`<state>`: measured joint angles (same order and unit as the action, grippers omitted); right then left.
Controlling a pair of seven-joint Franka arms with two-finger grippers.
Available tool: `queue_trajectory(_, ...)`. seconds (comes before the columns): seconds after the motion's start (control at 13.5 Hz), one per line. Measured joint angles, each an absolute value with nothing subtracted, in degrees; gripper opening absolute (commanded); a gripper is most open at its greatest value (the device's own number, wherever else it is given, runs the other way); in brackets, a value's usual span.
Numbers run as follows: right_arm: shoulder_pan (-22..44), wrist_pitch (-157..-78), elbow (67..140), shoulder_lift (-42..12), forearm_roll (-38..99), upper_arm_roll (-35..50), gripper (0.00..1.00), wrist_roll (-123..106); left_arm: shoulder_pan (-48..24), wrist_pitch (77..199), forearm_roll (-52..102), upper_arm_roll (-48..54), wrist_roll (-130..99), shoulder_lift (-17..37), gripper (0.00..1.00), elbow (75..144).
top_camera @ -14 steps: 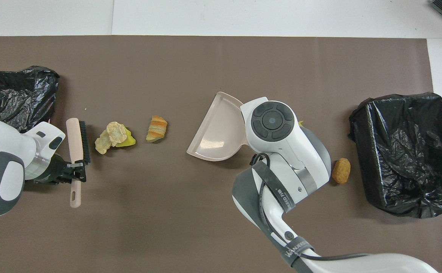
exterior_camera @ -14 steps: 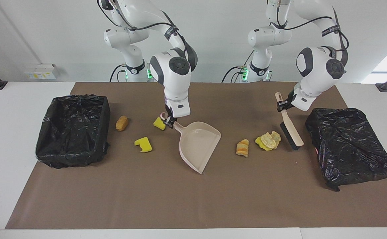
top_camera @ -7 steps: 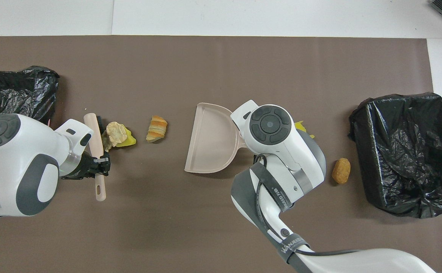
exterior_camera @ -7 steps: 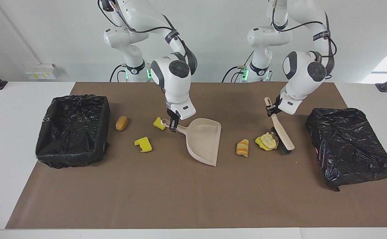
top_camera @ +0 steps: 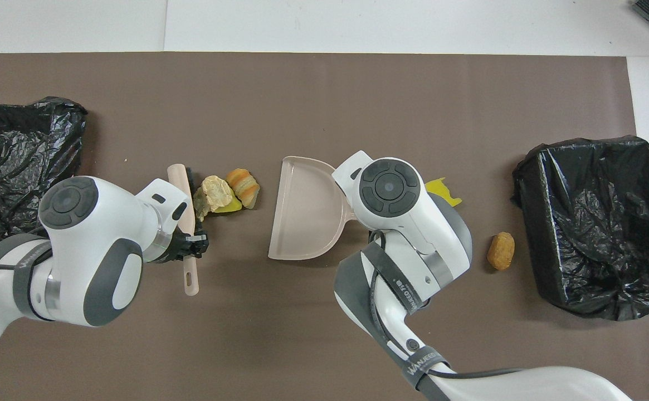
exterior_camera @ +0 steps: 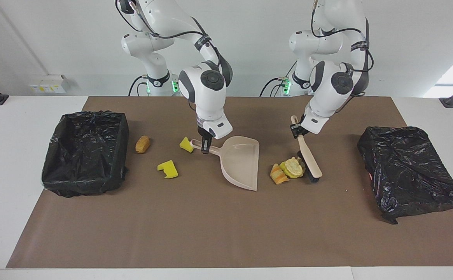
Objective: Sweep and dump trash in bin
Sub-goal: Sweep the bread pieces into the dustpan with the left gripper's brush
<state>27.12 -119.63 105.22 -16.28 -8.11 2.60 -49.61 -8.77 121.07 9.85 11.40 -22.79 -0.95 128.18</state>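
We find the trash in two groups. The first group is a tight pile: a striped bread lump (exterior_camera: pixel 277 174), a pale paper wad (exterior_camera: pixel 294 166) and a yellow sponge chunk (top_camera: pixel 228 207) partly hidden under the wad. This pile lies on the brown mat (exterior_camera: pixel 210 233) directly against the bristle end of the brush (exterior_camera: pixel 309 155), below the left gripper (exterior_camera: pixel 294 129) and on the side toward the right gripper. The pieces touch one another, and the wad touches the brush head.

The second group lies by the right gripper (exterior_camera: pixel 205 147), toward the right arm's end of the table: one sponge piece (exterior_camera: pixel 186 144) just beside the jaws, a notched sponge piece (exterior_camera: pixel 167 169) near it, and a brown bread lump (exterior_camera: pixel 142 144) closer to the open bin (exterior_camera: pixel 86 151).

The left gripper's jaws are clamped on the brush handle, with the brush slanting down so its bristles meet the mat. The right gripper's jaws are clamped on the handle of the dustpan (exterior_camera: pixel 242 163). The pan's open mouth faces the swept pile, with a gap of bare mat between the pan lip and the striped lump.

A second black bag (exterior_camera: pixel 409 171) lies at the left arm's end of the table, well apart from the left gripper.
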Motion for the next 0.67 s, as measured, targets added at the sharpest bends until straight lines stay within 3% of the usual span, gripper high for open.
queue_trajectory(0.67, 28.2, -121.5, 105.3, -17.3, -8.0, 2.6, 0.00, -49.2, -22.9, 121.1, 15.1, 11.6, -24.8, -0.9, 0.00, 125.6)
